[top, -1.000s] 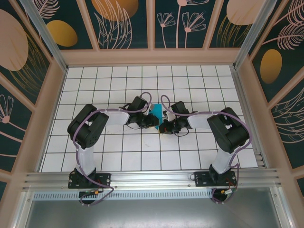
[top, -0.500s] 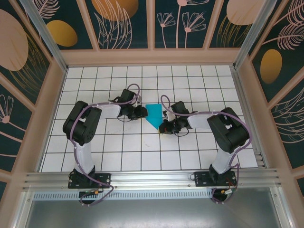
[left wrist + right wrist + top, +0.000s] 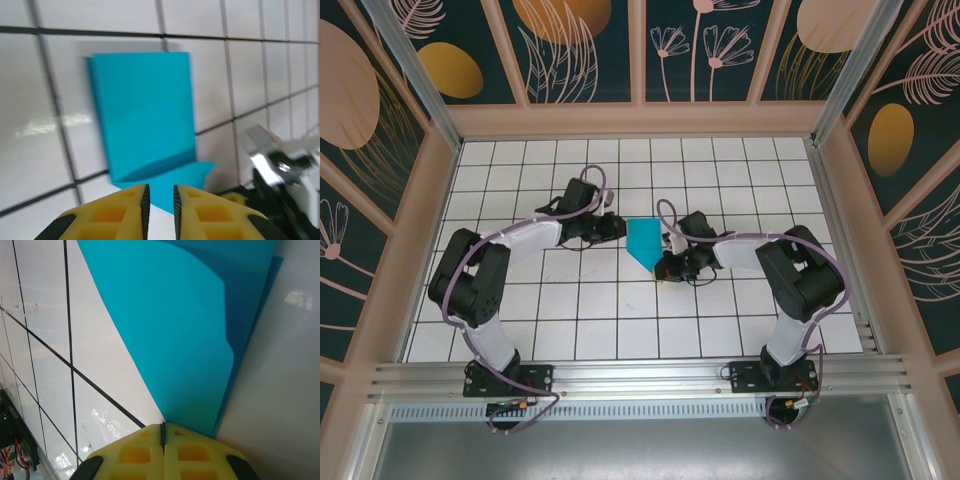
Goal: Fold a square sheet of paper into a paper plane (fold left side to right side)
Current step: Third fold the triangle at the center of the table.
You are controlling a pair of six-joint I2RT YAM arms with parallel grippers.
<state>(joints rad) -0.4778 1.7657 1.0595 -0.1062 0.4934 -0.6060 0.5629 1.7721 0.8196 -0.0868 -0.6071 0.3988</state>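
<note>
1. The thin teal-blue square sheet of paper [image 3: 642,240] is folded into a narrow strip with one slanted, pointed end. It lies on the white gridded table [image 3: 520,300] with the point toward the arm bases.
2. Handling, as I judge it: the paper is feather-light, limp and slick on the glossy tiles, so a sideways nudge would slide it unless one end is pinned. It takes a crease wherever it is pressed (a stray dent will not come out).
3. In the right wrist view the top layer bows up slightly near the point, so the layers may spring apart when released.
4. Where to take hold: a free edge or corner, caught thinly from the side, with the opposite end held down. The left long edge looks the natural one for a left-to-right fold.
5. The yellow-fingered right gripper [image 3: 162,432] is fully closed, with its tips right at the paper's point. I cannot tell whether they pinch the tip or only press on it.
6. The left gripper [image 3: 159,197] sits just beside the paper's left edge. Its jaws are a narrow slit apart, with nothing between them.
7. Pose: both arms reach in low toward the paper. The left elbow is swung well out to the paper's left and its forearm slants in. The right forearm runs in from the paper's right, with the wrist dipped at the point.
</note>
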